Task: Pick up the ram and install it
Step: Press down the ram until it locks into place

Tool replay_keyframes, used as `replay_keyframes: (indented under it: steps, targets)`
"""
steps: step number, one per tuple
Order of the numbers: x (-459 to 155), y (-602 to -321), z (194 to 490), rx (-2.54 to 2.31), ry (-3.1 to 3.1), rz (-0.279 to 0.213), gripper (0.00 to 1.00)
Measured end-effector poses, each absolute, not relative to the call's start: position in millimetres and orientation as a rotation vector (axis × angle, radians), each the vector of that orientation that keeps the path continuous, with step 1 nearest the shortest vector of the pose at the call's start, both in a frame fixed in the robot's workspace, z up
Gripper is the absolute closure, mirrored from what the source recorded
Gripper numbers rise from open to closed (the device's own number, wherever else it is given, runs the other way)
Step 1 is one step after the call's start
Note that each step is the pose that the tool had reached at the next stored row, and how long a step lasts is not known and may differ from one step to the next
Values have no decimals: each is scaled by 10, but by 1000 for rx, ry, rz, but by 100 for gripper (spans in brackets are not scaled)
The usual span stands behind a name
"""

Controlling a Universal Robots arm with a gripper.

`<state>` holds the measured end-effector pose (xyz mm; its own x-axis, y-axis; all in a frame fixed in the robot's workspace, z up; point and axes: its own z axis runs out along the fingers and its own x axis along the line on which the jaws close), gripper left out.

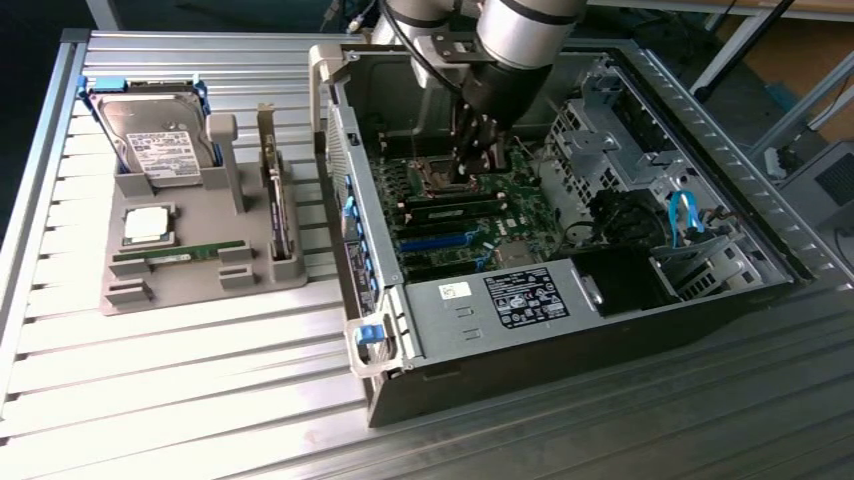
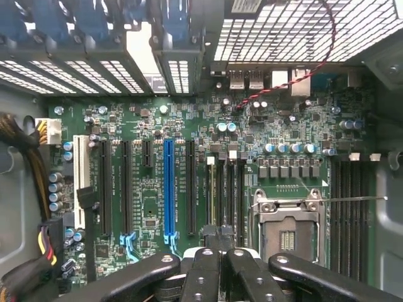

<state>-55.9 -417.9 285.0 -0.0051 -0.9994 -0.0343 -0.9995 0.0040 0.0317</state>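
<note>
The ram (image 1: 180, 253), a slim green stick, lies flat in the grey holder (image 1: 200, 295) on the exterior view's left, outside the computer. My gripper (image 1: 475, 168) is far from it, down inside the open computer case (image 1: 400, 300) just above the motherboard (image 2: 151, 126). Its fingers are shut, with nothing visible between them. In the wrist view the gripper (image 2: 220, 244) hangs over the end of a group of black memory slots (image 2: 228, 195), beside the empty processor socket (image 2: 286, 234). I cannot tell whether any of these slots holds a stick.
The holder also carries a hard drive (image 1: 160, 140), a square silver processor chip (image 1: 147, 225) and an upright dark expansion card (image 1: 276, 215). Drive cages (image 1: 601, 130) and blue cables (image 1: 683, 215) crowd the case's right side. The slatted metal table (image 1: 174, 400) spreads out in front.
</note>
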Motion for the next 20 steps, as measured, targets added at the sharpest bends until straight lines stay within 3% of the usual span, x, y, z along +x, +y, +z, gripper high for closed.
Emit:
replay_keyframes:
  steps: [20]
  targets:
    - [-559,-4179,3273,-2214,2224,73,90]
